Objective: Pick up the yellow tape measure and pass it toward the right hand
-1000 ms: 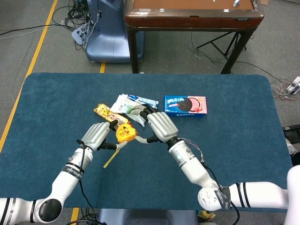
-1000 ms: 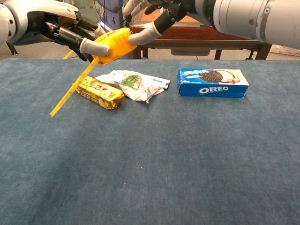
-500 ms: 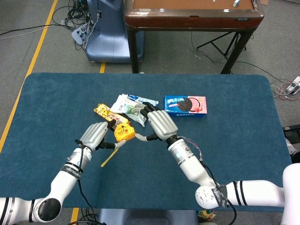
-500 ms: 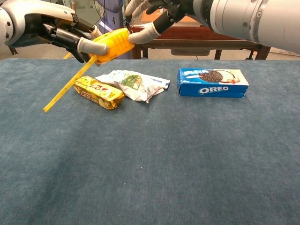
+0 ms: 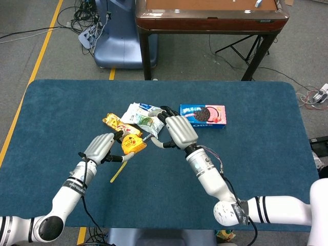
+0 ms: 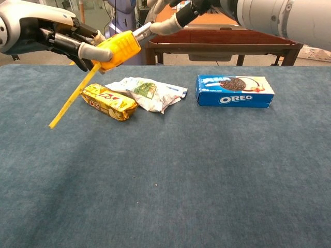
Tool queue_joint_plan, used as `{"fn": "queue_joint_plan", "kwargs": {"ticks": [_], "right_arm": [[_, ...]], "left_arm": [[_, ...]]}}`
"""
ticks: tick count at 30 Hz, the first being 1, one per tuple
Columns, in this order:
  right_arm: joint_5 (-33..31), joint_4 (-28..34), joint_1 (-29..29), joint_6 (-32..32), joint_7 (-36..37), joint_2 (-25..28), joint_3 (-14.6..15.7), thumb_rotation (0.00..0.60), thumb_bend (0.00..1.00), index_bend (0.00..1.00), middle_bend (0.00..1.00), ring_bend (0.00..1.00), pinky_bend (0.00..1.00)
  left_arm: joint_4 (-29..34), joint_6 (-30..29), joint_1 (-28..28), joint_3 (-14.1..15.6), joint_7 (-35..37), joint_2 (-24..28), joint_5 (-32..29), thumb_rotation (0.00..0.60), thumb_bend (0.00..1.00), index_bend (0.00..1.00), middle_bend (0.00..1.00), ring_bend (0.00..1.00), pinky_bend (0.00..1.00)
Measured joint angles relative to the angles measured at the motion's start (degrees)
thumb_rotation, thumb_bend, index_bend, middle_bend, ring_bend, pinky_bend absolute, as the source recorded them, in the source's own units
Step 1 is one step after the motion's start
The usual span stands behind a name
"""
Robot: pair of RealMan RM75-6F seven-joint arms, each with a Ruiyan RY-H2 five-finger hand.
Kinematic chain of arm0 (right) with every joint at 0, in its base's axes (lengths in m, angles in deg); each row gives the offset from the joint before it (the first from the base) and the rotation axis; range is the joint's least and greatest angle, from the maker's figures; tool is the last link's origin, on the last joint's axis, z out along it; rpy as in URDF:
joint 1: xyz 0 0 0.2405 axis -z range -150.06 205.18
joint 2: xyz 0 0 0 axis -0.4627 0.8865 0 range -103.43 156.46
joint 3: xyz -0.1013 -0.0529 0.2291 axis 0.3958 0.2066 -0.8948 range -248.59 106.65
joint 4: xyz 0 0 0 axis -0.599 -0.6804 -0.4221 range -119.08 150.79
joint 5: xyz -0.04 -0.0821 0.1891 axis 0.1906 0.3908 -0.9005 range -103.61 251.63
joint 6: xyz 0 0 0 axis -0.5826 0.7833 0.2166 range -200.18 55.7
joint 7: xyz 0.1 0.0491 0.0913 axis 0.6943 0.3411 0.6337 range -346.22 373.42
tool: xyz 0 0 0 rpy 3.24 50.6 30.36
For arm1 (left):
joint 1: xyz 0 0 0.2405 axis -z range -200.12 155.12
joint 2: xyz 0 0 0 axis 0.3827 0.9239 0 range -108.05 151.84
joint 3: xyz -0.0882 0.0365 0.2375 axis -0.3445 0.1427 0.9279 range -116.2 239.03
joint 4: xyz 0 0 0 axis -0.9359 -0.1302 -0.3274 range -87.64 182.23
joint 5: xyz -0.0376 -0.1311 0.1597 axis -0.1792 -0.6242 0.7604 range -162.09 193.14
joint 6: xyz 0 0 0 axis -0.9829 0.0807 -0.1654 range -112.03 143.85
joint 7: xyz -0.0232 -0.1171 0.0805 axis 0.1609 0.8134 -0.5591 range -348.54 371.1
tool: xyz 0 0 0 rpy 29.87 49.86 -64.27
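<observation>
The yellow tape measure (image 5: pixel 132 144) is held off the table in my left hand (image 5: pixel 100 147), pinched at its left side, with a length of yellow blade (image 5: pixel 119 172) hanging down from it. In the chest view the tape measure (image 6: pixel 119 48) sits at the upper left, my left hand (image 6: pixel 61 38) beside it, and the blade (image 6: pixel 68 106) slants down to the left. My right hand (image 5: pixel 179 131) hovers just right of it, fingers at a silver-grey piece that sticks out of the case. One right fingertip (image 6: pixel 143 32) touches the silver-grey piece; the rest of that hand (image 6: pixel 178 11) is cut off by the top edge.
On the blue tabletop (image 5: pixel 246 164) lie a yellow snack packet (image 6: pixel 109 101), a white and green packet (image 6: pixel 148 92) and a blue Oreo box (image 6: pixel 235 91), all behind the hands. A brown table (image 5: pixel 210 15) stands beyond the far edge.
My left hand has drawn the tape measure slightly left and tilted it. My right hand has shifted slightly forward, and now a fingertip reaches only the silver-grey piece that sticks out of the case.
</observation>
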Motion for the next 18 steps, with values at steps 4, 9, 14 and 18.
{"fn": "queue_joint_plan", "kwargs": {"ticks": [4,9,14,18], "right_arm": [[-0.2,-0.4,-0.2,0.5,-0.3,-0.3,-0.1,0.6,0.41,0.38,0.27,0.14,0.18],[-0.7,-0.6,-0.4,0.7,-0.6,-0.5,-0.2,0.6,0.41,0.47,0.33,0.16,0.18],[-1.1,-0.7,-0.7,0.8,-1.0,-0.7,-0.2,0.6,0.41,0.52,0.36,0.19,0.18],[-1.6,-0.8,-0.9,0.7,-1.1,-0.8,-0.3,0.6,0.47,0.54,0.38,0.2,0.18]], "left_arm": [[-0.2,0.3,0.0,0.1,0.5,0.2,0.3,0.505,0.25,0.4,0.42,0.32,0.22],[-0.3,0.5,0.0,0.2,0.9,0.2,0.5,0.502,0.25,0.4,0.42,0.32,0.22],[-0.6,0.8,0.1,0.3,1.4,0.3,0.6,0.503,0.25,0.4,0.42,0.32,0.22],[-0.8,1.0,0.1,0.4,1.7,0.4,0.7,0.504,0.25,0.4,0.42,0.32,0.22]]}}
